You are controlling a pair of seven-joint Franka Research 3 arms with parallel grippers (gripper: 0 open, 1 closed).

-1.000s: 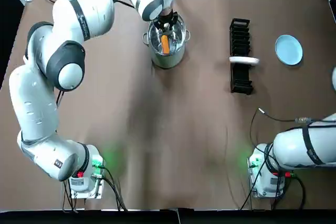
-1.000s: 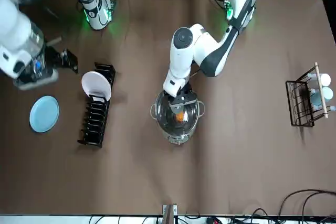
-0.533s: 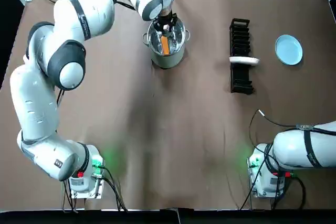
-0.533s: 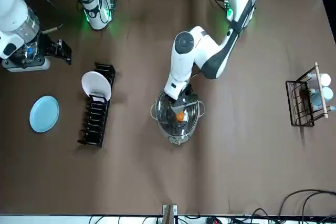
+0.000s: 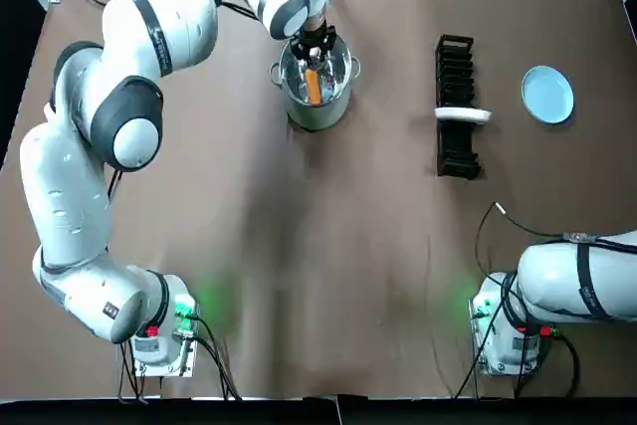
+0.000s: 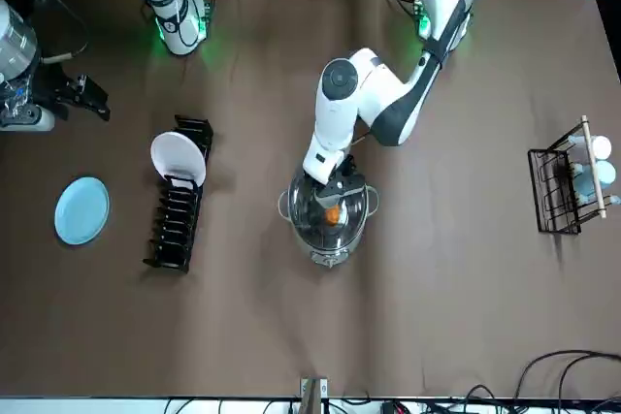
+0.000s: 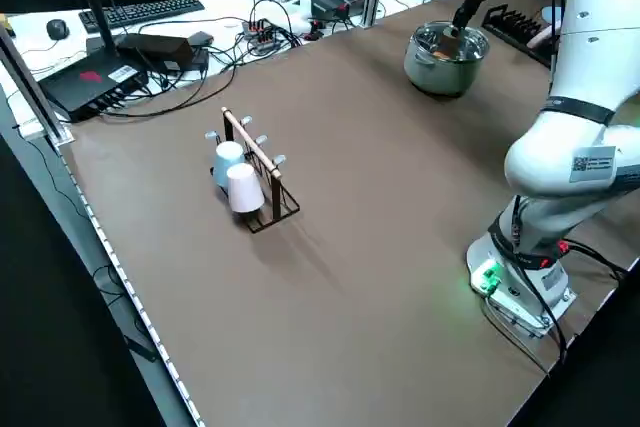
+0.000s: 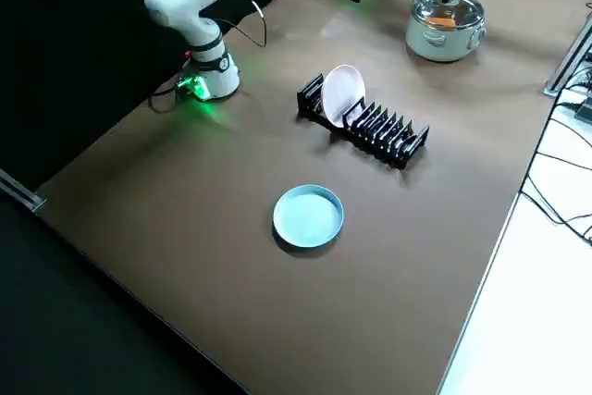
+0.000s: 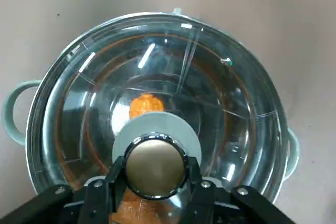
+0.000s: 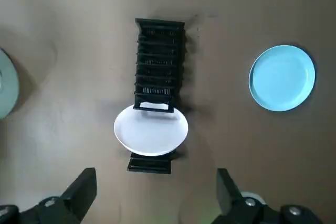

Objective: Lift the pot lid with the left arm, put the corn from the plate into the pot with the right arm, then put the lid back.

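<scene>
Corn (image 5: 314, 84) is in the pot (image 5: 317, 111) in the top view. The blue plate (image 5: 547, 94) lies bare, well apart. My left gripper (image 5: 315, 47) is over the pot's centre.

Front: my right gripper (image 6: 92, 99) hangs high, well clear of the pot.

Left wrist: lid (image 9: 226, 93) looks seated on the rim, with my fingers (image 9: 113, 179) clamped on its knob (image 9: 155, 166).

Right wrist: jaws wide apart, nothing held.

Left to do, I'd judge: let go of the knob and pull away.
</scene>
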